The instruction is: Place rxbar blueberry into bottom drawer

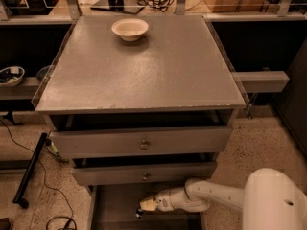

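Grey bottom drawer (117, 202) open, claw (145, 206) inside

the wide grey metal bottom drawer (112, 202) stands out in front of and below the two knobbed grey drawers (139, 143). the gripper (145, 205) is over its floor, near the middle. the cream round bowl (130, 29) sits above and behind it, on the flat grey cabinet top (144, 75).

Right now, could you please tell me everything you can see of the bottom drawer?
The bottom drawer is the lowest of three, grey and metal-looking: a wide shallow tray with a flat floor and a low left rail. It stands pulled out past the middle drawer above it, its front cut off by the picture's lower edge. The gripper reaches in from the right, low over the floor; whether it touches the floor I cannot tell.
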### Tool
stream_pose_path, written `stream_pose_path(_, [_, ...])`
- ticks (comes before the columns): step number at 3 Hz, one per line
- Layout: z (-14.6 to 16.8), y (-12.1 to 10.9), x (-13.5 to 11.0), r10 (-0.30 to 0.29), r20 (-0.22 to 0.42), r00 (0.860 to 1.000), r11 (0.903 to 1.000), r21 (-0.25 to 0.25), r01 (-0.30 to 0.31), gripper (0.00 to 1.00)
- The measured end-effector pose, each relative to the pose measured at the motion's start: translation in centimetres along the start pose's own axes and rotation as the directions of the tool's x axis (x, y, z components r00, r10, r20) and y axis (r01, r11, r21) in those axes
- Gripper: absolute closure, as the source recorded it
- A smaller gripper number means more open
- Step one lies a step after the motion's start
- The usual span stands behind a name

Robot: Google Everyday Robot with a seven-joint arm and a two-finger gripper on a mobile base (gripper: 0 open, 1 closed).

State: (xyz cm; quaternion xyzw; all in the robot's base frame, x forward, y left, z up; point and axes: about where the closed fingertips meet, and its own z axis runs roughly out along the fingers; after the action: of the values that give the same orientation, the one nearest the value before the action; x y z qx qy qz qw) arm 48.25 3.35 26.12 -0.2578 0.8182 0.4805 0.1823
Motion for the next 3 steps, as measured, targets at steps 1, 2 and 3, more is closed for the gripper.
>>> stream_pose_path(1, [0.81,-0.48,-0.03,0.008,0.012,1.000,0.9989,-0.047,-0.008,1.00])
stream_pose_path(2, [0.83,-0.49,-0.01,0.009,0.012,1.000,0.9988,-0.047,-0.008,1.00])
stream_pose_path(3, [1.29,-0.94,0.78,0.032,0.019,0.999,0.9971,-0.070,-0.031,1.00])
